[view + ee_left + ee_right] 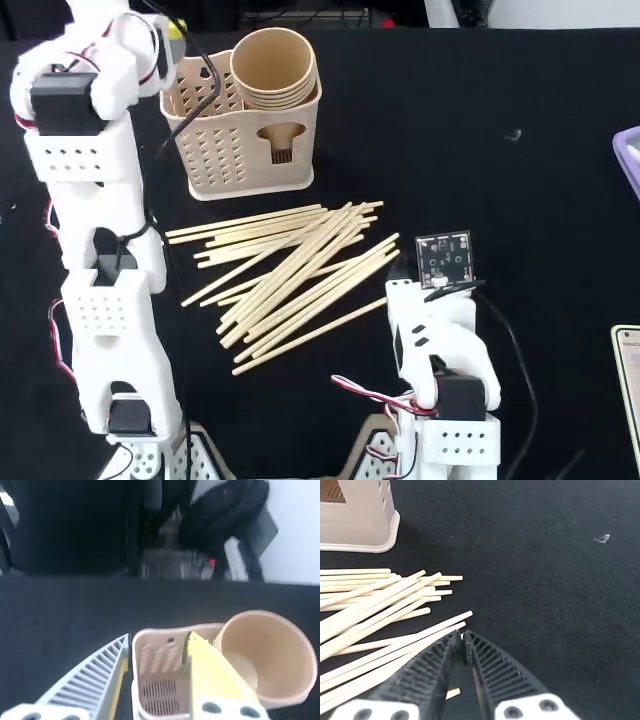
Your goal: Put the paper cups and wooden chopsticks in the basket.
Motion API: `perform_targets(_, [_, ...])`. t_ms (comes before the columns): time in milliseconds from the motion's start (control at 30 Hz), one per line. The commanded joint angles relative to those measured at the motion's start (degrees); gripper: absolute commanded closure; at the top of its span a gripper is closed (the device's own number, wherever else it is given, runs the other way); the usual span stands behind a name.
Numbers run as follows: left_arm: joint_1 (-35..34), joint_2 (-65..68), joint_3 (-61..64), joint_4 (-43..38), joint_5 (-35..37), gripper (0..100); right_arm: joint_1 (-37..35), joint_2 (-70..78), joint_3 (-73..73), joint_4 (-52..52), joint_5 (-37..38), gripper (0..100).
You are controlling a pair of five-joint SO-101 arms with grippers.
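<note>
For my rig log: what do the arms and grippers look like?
The left arm and right arm are white with perforated panels, black motors, red cables. The left gripper has one white ribbed finger, one yellow; the right gripper, black ribbed fingers.

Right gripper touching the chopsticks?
Cannot tell. In the right wrist view the right gripper, jaws shut, sits over the ends of the chopsticks, but no contact or gap shows plainly.

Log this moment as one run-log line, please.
cups: stacked in basket | chopsticks: loose on table | left end effector: open above basket | right end effector: shut beside chopstick ends
</note>
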Motion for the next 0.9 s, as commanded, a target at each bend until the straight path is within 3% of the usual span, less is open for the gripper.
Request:
perform_targets(0, [-0.9, 3.3, -2.5, 1.3, 0.4, 81, -0.4, -0.9, -0.3, -1.0, 0.6, 98.4])
perform_targets(367, [-1.6, 15.6, -2.6, 1.5, 0.2, 81, -0.4, -0.9, -0.3, -1.0, 0.7, 98.4])
perform_targets(433, [-1.5, 16.6, -2.6, 1.5, 0.2, 84, -0.4, -0.9, -0.3, -1.0, 0.7, 98.4])
perform_targets(533, [-0.4, 17.5, -2.6, 1.6, 0.0, 98, -0.4, -0.9, -0.3, -1.0, 0.7, 98.4])
perform_targets(633, [1.2, 17.3, -2.2, 2.8, -0.2, 98, -0.4, -0.9, -0.3, -1.1, 0.7, 98.4])
perform_targets(867, [4.6, 17.5, -1.9, 2.9, -9.4, 97, -0.4, -0.9, -0.3, -1.0, 0.7, 98.4])
